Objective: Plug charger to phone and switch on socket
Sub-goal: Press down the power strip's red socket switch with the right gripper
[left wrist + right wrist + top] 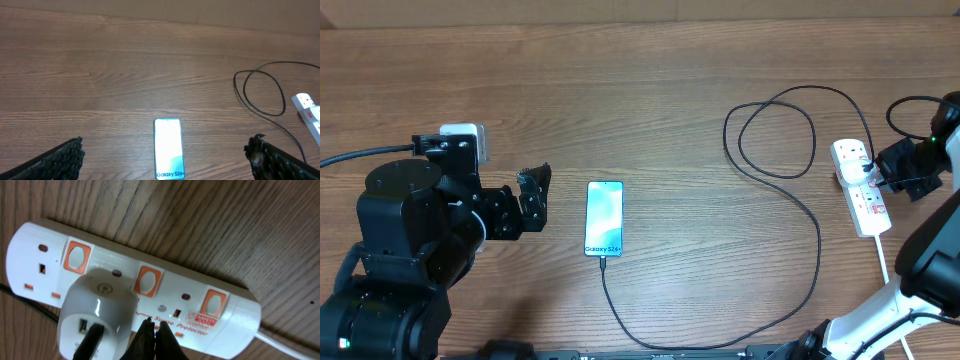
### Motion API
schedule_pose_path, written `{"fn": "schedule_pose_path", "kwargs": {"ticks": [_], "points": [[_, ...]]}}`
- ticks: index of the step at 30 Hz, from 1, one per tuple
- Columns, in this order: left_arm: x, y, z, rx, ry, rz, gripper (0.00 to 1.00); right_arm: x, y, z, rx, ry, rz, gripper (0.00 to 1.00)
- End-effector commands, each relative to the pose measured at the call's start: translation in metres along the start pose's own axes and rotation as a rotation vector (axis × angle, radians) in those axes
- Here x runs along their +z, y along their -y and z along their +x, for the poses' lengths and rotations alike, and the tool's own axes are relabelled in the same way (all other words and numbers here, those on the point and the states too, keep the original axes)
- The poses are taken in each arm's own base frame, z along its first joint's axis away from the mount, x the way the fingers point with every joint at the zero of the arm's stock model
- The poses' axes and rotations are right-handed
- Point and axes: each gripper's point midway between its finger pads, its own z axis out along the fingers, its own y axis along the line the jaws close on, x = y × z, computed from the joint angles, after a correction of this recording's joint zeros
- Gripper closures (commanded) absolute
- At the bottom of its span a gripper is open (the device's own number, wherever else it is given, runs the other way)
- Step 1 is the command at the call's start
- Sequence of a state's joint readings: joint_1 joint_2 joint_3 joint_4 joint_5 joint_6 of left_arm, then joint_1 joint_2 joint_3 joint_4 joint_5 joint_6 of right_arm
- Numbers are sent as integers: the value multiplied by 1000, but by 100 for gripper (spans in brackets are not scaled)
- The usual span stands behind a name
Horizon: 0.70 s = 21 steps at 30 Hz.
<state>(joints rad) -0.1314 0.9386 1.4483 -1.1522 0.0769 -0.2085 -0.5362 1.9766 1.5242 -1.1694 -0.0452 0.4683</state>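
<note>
Wood-grain table [650,90], three items flat on it. Phone [604,218] centre, screen up, "Galaxy S24+" end toward the near edge. Charger cable [817,250] tip meets that end. The cable runs toward the near edge, sweeps right, then away, and makes one loop just left of the power strip [860,188]. The strip is far right, and its white cord [883,262] trails toward the near edge.
</note>
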Motion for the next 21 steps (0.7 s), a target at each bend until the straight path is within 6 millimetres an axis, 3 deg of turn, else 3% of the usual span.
{"fn": "schedule_pose_path", "kwargs": {"ticks": [1, 21], "points": [[-3, 1, -3, 0, 16, -1, 0, -1, -6, -10, -5, 17, -14, 96], [-3, 1, -3, 0, 16, -1, 0, 20, -16, -17, -21, -27, -35, 96]]}}
